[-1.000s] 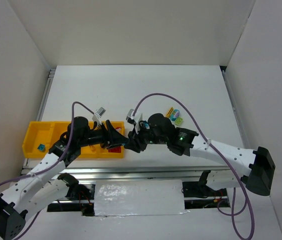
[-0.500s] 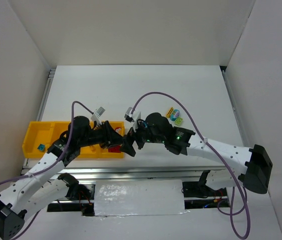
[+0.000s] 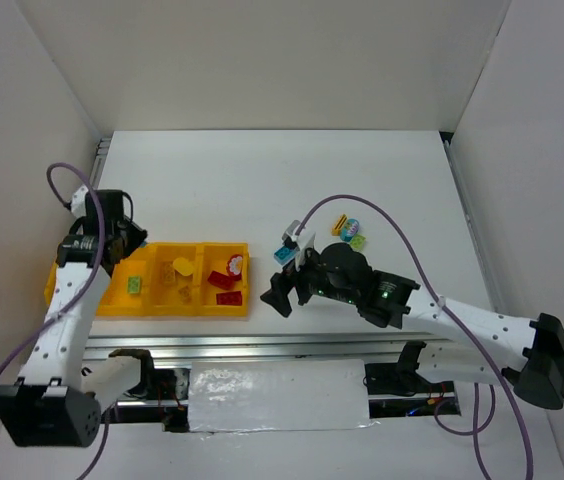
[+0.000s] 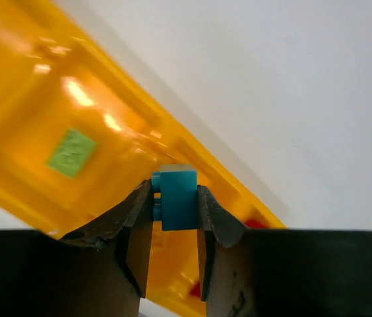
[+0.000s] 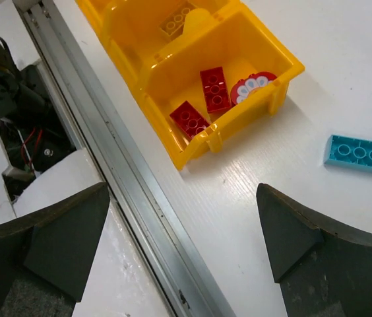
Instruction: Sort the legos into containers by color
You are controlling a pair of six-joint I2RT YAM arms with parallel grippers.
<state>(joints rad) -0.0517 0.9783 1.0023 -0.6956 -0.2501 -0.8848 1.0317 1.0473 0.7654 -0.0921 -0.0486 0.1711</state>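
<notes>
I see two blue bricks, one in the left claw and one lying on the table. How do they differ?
The held blue brick is pinched in the shut left gripper above the yellow tray; the loose blue brick lies free on the table, outside the tray. The held one's studs face sideways; the loose one's face down. Both are the same teal-blue.

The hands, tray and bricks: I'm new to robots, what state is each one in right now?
left hand, shut on the held teal brick, over the yellow tray.
right hand, open and empty.
yellow tray, open-topped, partly filled.
red bricks, lying in the end compartment.
green brick, lying flat in its compartment.
loose teal brick, lying on the table beside the tray.
small brick pile, unsorted on the table.
</notes>
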